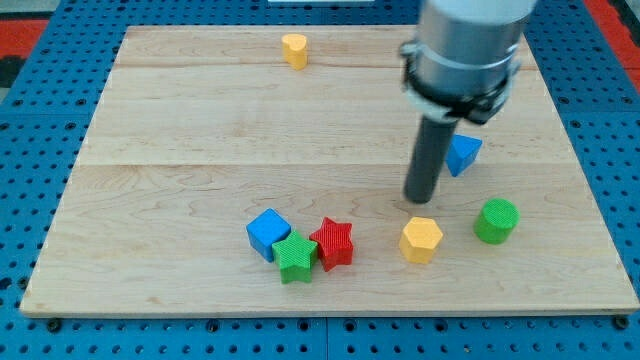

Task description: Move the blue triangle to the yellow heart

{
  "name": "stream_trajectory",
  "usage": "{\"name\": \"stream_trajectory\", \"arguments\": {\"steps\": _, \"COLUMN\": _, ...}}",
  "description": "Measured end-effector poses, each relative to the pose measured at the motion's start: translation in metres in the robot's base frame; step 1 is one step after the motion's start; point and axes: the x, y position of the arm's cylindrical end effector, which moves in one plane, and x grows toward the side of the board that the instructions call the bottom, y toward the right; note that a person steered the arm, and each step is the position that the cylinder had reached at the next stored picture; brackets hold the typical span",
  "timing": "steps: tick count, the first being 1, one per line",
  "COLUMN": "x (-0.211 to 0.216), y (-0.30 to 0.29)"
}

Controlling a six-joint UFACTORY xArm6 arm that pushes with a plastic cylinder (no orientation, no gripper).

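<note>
Blue triangle (463, 154) sits on the table (180, 150) at the view's right, partly hidden behind the dark rod. My tip (420, 198) is down on the table just to the view's left of and below the triangle; whether rod and triangle touch is hard to tell, rod overlaps its left edge. End effector is a plain rod, nothing to spread or pinch, so no grip state to give. Yellow heart (294, 49) is near the view's top edge, left of centre, well apart from triangle and tip. Yellow hexagon-ish block (421, 240) lies just below the tip. Green cylinder (496, 220) is to the right of that, below the triangle. Lower centre cluster: blue cube (268, 233), green star (295, 257), red star (333, 243), packed close and seemingly touching. Table is light wood on a blue pegboard (40, 100).
</note>
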Motion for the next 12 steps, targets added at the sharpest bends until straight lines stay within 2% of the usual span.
{"name": "stream_trajectory", "arguments": {"steps": 1, "x": -0.007, "y": 0.053}}
{"name": "stream_trajectory", "arguments": {"steps": 2, "x": -0.050, "y": 0.059}}
{"name": "stream_trajectory", "arguments": {"steps": 3, "x": -0.042, "y": 0.106}}
{"name": "stream_trajectory", "arguments": {"steps": 4, "x": -0.055, "y": 0.125}}
{"name": "stream_trajectory", "arguments": {"steps": 5, "x": -0.120, "y": 0.078}}
{"name": "stream_trajectory", "arguments": {"steps": 6, "x": -0.157, "y": 0.008}}
{"name": "stream_trajectory", "arguments": {"steps": 7, "x": -0.129, "y": 0.061}}
{"name": "stream_trajectory", "arguments": {"steps": 8, "x": -0.121, "y": 0.110}}
{"name": "stream_trajectory", "arguments": {"steps": 9, "x": -0.085, "y": 0.092}}
{"name": "stream_trajectory", "arguments": {"steps": 10, "x": -0.117, "y": 0.011}}
{"name": "stream_trajectory", "arguments": {"steps": 11, "x": -0.120, "y": -0.034}}
{"name": "stream_trajectory", "arguments": {"steps": 12, "x": -0.079, "y": -0.034}}
